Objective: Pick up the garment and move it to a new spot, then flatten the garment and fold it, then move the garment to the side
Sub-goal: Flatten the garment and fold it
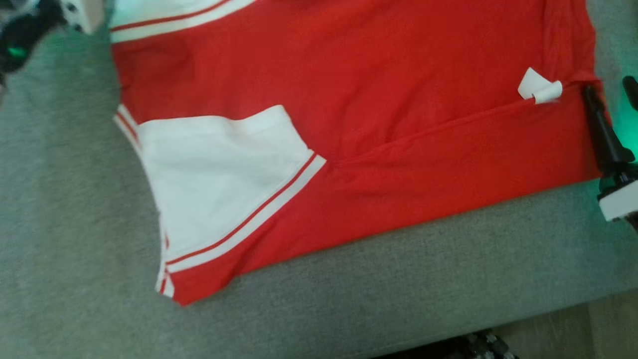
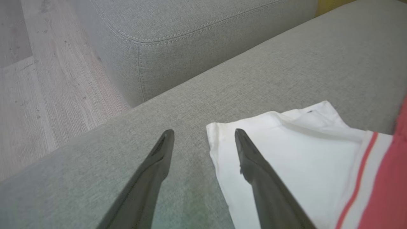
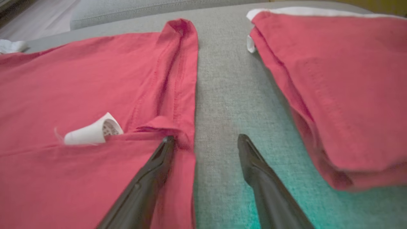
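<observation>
The garment (image 1: 349, 75) is a red shirt with white, red-striped sleeves, spread on the grey sofa seat (image 1: 75, 199). Its near edge is folded over, with one white sleeve (image 1: 219, 174) lying on top. A white label (image 1: 541, 89) sticks out near the right hem. My right gripper (image 1: 612, 92) stands open at that hem. In the right wrist view its left finger (image 3: 159, 159) rests on the garment (image 3: 79, 79) at its edge and the other is over bare cushion. My left gripper (image 2: 204, 133) is open and empty, one finger over the far white sleeve (image 2: 286, 152).
A second red folded cloth (image 3: 334, 95) lies on the seat just right of my right gripper. The sofa's armrest (image 2: 190, 31) rises beyond the left gripper, with wooden floor (image 2: 38, 95) beside it. The seat's front edge (image 1: 498, 324) runs close below the garment.
</observation>
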Available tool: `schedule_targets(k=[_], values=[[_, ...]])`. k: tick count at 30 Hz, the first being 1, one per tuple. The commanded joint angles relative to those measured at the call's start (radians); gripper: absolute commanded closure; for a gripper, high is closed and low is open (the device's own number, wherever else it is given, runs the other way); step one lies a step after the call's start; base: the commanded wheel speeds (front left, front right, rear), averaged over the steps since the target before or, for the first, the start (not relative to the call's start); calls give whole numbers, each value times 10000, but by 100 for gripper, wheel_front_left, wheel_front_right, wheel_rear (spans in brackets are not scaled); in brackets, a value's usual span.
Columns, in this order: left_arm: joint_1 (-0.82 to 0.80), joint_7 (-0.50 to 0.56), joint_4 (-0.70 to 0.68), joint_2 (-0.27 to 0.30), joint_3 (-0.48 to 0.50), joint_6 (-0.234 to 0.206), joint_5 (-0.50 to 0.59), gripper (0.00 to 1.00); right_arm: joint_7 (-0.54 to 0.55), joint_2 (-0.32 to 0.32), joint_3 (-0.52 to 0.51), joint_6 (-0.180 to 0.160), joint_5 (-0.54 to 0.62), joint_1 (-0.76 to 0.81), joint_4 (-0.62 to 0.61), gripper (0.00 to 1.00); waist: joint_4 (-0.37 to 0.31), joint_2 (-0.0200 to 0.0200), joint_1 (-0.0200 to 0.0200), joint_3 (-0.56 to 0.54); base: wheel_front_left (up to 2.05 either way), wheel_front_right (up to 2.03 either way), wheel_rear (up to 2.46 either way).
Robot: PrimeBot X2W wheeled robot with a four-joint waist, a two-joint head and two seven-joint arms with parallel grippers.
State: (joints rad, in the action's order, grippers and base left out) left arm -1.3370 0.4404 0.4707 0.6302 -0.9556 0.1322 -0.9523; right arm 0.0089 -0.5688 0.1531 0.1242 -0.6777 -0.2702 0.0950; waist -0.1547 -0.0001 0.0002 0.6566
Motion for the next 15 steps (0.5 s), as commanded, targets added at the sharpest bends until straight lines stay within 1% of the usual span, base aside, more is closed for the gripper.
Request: schedule_targets(k=[1, 8, 14, 15], values=[[-616, 110, -38, 500, 218, -17, -98, 0, -155, -271, 117, 65, -25, 41, -154, 0, -262, 1, -2, 293, 0, 0, 0], [-1082, 357, 345, 650, -373, -16, -556, 0, -384, -299, 352, 65, -109, -188, 63, 0, -438, 1, -2, 567, 0, 0, 0], [-1352, 521, 375, 748, -812, -16, -1002, 0, -518, -273, 479, 65, -150, -356, 265, 0, -551, 1, -2, 674, 0, 0, 0], [-1362, 597, 337, 746, -864, -16, -1185, 26, -545, -276, 476, 65, -155, -383, 302, 0, -567, 1, -2, 688, 0, 0, 0]])
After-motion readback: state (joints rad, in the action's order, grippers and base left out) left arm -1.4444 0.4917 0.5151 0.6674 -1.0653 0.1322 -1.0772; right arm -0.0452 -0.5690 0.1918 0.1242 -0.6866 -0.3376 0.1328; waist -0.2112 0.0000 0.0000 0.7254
